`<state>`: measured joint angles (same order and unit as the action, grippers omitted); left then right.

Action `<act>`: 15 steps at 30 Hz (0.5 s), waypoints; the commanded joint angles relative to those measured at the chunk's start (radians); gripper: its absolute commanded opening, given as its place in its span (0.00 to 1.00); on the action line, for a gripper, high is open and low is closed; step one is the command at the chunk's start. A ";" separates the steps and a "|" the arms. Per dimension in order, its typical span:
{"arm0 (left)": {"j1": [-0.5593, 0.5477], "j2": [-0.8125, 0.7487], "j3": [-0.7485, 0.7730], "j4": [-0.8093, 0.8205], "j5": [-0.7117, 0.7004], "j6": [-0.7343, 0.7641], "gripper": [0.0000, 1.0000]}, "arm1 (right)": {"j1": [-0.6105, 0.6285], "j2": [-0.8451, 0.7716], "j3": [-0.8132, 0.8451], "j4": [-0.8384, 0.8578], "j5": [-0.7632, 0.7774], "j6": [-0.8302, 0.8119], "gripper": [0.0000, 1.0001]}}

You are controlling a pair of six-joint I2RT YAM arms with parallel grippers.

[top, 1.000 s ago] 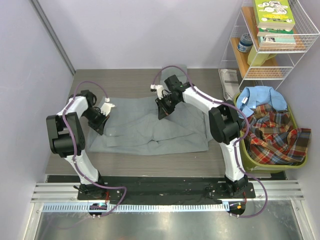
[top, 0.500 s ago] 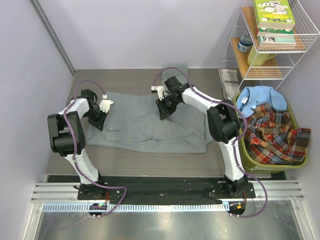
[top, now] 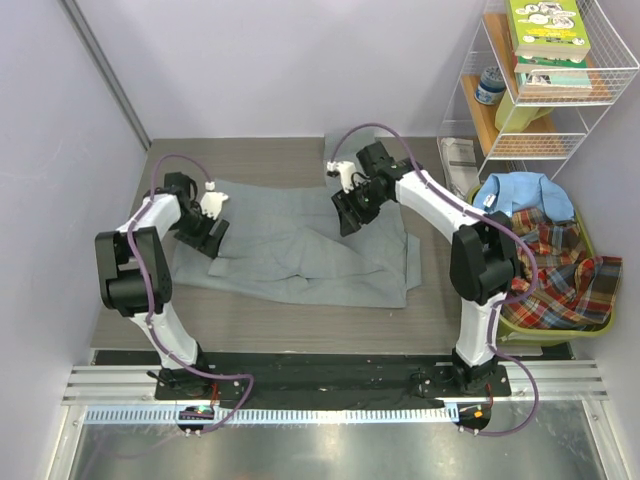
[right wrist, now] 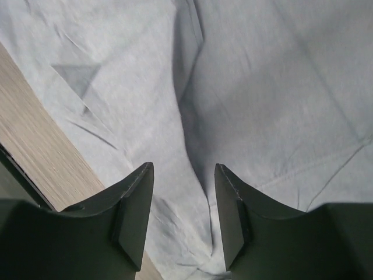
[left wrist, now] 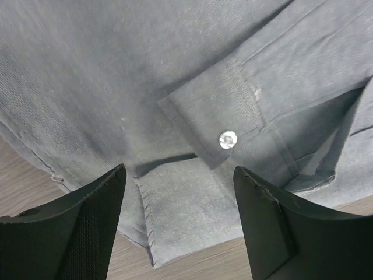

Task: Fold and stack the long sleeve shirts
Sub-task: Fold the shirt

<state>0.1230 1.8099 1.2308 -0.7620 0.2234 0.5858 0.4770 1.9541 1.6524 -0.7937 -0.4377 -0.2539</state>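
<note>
A plain grey long sleeve shirt (top: pixel 300 250) lies spread across the wooden table (top: pixel 260 160), partly folded, with creases in its middle. My left gripper (top: pixel 212 238) hangs open over its left edge. In the left wrist view it (left wrist: pixel 179 170) has nothing between its fingers, and a buttoned cuff (left wrist: pixel 227 139) lies on the grey cloth (left wrist: pixel 116 87) below. My right gripper (top: pixel 347 218) is open over the shirt's far right part. In the right wrist view it (right wrist: pixel 183 167) straddles a soft ridge in the cloth (right wrist: pixel 262 87) without gripping it. A light blue shirt (top: pixel 520 195) and a red-green plaid shirt (top: pixel 550 270) lie bundled in the basket.
A green basket (top: pixel 590 330) stands at the table's right edge. Behind it is a white wire shelf (top: pixel 480 110) with books (top: pixel 545 35) and a can. A booklet (top: pixel 458 155) lies at the back right. Walls close in on the left and back.
Both grippers have opened and let go of the grey cloth. The right arm has moved right and back. The shirt's far edge now lies further back and flatter.
</note>
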 commanded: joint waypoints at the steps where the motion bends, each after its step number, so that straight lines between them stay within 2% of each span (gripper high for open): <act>1: -0.040 0.000 0.067 -0.025 -0.027 0.019 0.75 | -0.011 0.026 -0.075 -0.033 0.045 -0.028 0.50; 3: -0.049 0.072 0.081 -0.037 -0.051 0.017 0.73 | -0.017 0.054 -0.098 -0.022 0.065 -0.039 0.48; 7: -0.054 0.147 0.061 -0.062 -0.085 0.025 0.64 | -0.021 0.118 -0.123 -0.003 0.090 -0.051 0.46; 10: -0.054 0.128 -0.023 -0.060 -0.090 0.045 0.58 | -0.023 0.123 -0.157 -0.002 0.097 -0.071 0.45; 15: -0.054 0.020 -0.210 -0.091 -0.088 0.088 0.55 | -0.008 0.051 -0.279 -0.021 0.059 -0.102 0.42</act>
<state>0.0605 1.8477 1.2022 -0.7311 0.1410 0.6353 0.4496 2.0518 1.4811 -0.7666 -0.3809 -0.3103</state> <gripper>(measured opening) 0.559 0.426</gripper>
